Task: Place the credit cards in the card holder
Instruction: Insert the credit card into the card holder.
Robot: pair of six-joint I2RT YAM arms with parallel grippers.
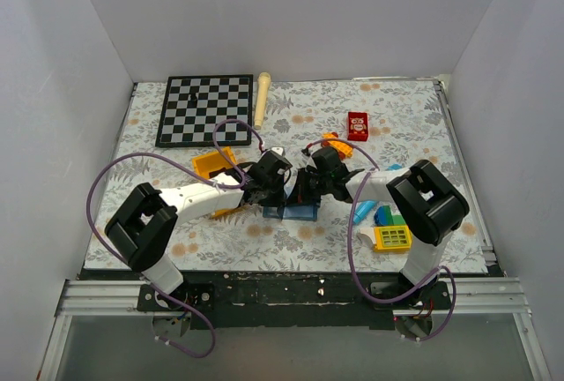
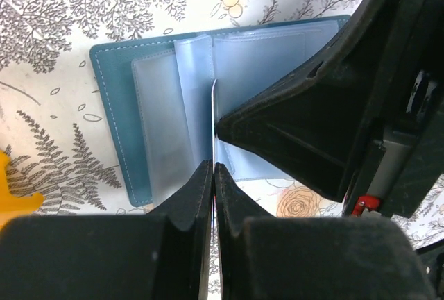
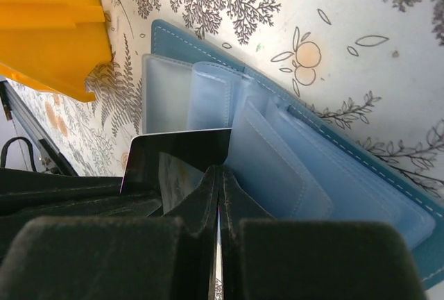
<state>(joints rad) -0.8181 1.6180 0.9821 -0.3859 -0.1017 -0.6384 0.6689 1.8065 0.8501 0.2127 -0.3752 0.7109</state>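
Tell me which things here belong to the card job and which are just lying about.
For the job: card holder, credit card pinched in the left gripper, right gripper.
Lying about: chessboard, wooden rod, red box, yellow grid toy, blue tube.

Both arms were bent inward, with the left claw [image 2: 214,169] and the right claw [image 3: 219,172] low down, nearly tip to tip, each with fingers pressed together.

No legible text on anything
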